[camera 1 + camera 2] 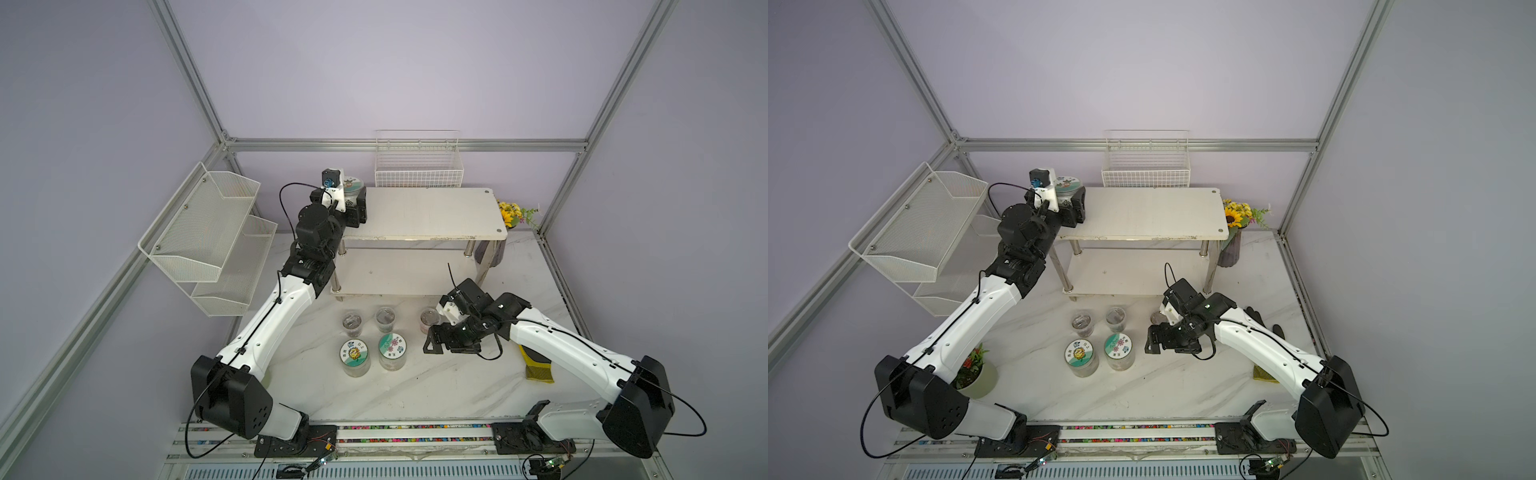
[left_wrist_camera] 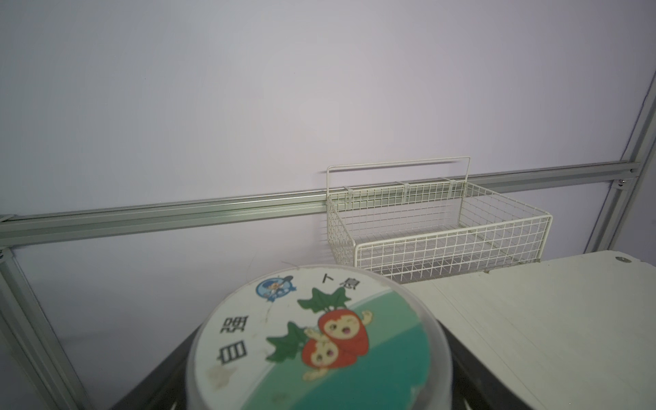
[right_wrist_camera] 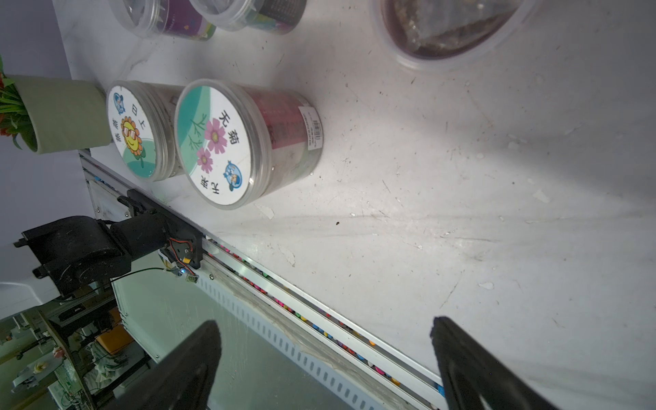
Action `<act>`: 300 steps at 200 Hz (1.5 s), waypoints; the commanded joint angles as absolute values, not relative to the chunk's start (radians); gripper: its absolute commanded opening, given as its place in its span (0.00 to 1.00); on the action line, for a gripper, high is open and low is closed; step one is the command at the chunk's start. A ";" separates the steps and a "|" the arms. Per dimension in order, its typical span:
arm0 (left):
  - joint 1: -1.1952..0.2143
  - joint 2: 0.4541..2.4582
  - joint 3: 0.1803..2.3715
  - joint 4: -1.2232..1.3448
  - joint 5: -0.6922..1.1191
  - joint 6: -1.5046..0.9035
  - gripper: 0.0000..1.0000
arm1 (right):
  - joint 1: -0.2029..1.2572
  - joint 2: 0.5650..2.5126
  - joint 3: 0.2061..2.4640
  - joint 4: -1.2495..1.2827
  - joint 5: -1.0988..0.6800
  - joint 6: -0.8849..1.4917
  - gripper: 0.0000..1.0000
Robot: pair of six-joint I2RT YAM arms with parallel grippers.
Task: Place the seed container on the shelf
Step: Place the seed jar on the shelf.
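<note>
The seed container [image 1: 352, 185] is a clear tub with a radish picture on its lid [image 2: 319, 340]. My left gripper [image 1: 350, 201] is shut on its sides, black fingers [image 2: 472, 369] on either flank. It hangs at the back left end of the shelf [image 1: 424, 216], beside the top white board [image 2: 532, 319]; I cannot tell if it touches the board. My right gripper [image 1: 433, 340] is low over the table, open and empty [image 3: 324, 355], to the right of the lidded tubs.
On the table before the shelf stand a sunflower-lid tub [image 1: 354, 351], a pink-flower-lid tub [image 1: 392, 345] and three open cups [image 1: 385, 318]. A wire basket [image 1: 419, 170] hangs behind the shelf, a mesh rack [image 1: 212, 237] on the left wall. A flower vase [image 1: 1235, 232] stands at the right.
</note>
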State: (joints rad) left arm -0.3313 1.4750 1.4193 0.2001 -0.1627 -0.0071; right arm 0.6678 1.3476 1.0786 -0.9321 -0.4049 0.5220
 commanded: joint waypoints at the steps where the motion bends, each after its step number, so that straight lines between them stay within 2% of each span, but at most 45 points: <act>1: -0.327 1.477 1.465 0.307 -0.131 -0.025 0.40 | 0.669 1.346 1.085 -0.909 -0.413 0.502 0.96; 125: -0.373 1.526 1.452 0.358 -0.098 -0.035 0.47 | 0.668 1.343 1.085 -0.911 -0.416 0.512 0.96; 225: -0.382 1.540 1.411 0.374 -0.087 -0.048 0.66 | 0.668 1.339 1.090 -0.910 -0.416 0.523 0.96; 300: -0.384 1.540 1.368 0.374 -0.075 -0.048 0.77 | 0.669 1.360 1.111 -0.914 -0.420 0.521 0.96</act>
State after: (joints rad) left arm -0.3763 1.5410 1.3849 0.3439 -0.0982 -0.0341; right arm 0.6678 1.3491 1.0790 -0.9298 -0.4156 0.5167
